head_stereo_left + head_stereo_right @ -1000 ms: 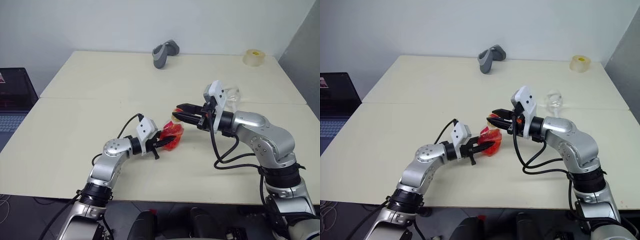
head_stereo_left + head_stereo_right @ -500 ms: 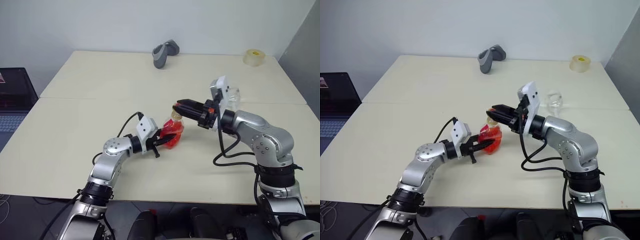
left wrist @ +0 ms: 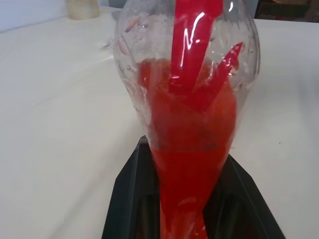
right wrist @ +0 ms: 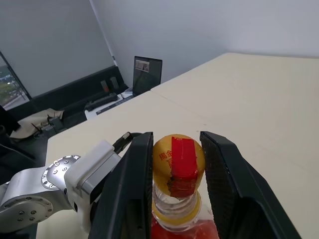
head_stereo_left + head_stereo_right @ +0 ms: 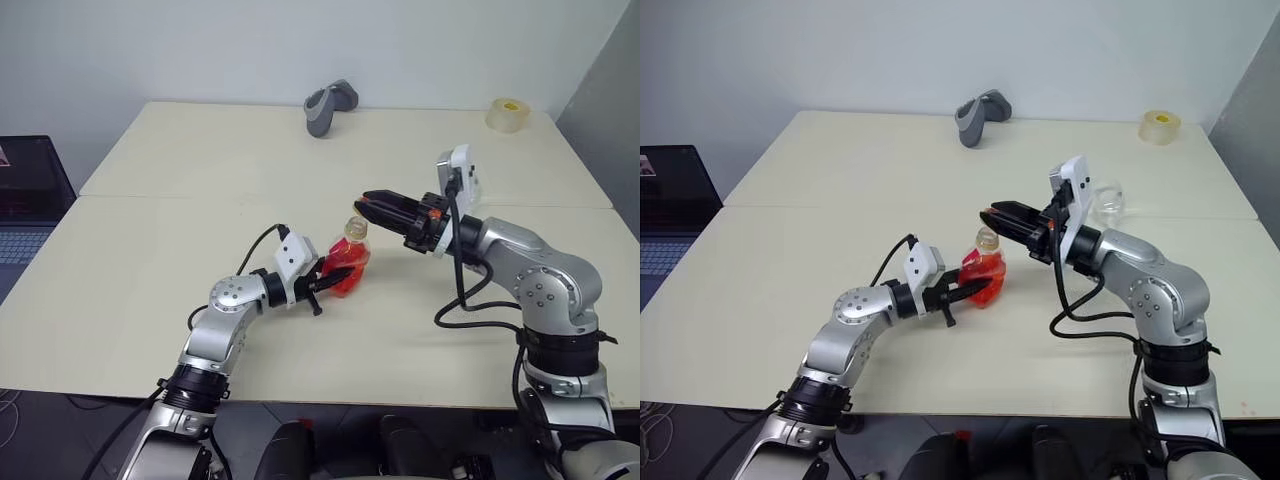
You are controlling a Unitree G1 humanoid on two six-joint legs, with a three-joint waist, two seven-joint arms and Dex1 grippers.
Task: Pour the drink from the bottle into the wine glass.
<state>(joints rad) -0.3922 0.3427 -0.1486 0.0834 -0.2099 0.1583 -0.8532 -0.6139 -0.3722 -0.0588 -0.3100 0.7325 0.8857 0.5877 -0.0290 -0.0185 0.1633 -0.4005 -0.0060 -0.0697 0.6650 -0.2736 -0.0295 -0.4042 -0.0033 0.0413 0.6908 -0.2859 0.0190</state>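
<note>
The bottle (image 5: 350,262) stands nearly upright on the table, its lower half full of the red drink (image 3: 192,124). My left gripper (image 5: 328,283) is shut on the bottle's body from the left, with black fingers (image 3: 127,199) on both sides. The yellowish cap (image 4: 178,158) with a red sticker is off the neck. My right gripper (image 5: 366,203) holds the cap just above the neck. In the right wrist view the cap shows between the fingers (image 4: 130,189). The wine glass (image 5: 1108,197) stands behind my right wrist, partly hidden.
A grey handheld device (image 5: 328,106) lies at the table's far edge and a tape roll (image 5: 508,114) at the far right corner. A laptop (image 5: 25,205) sits off the table's left side. A seam (image 5: 180,196) crosses the table.
My right gripper has lifted the cap off the neck and rolled. The bottle has stayed at about the same tilt. The left gripper has kept its hold.
</note>
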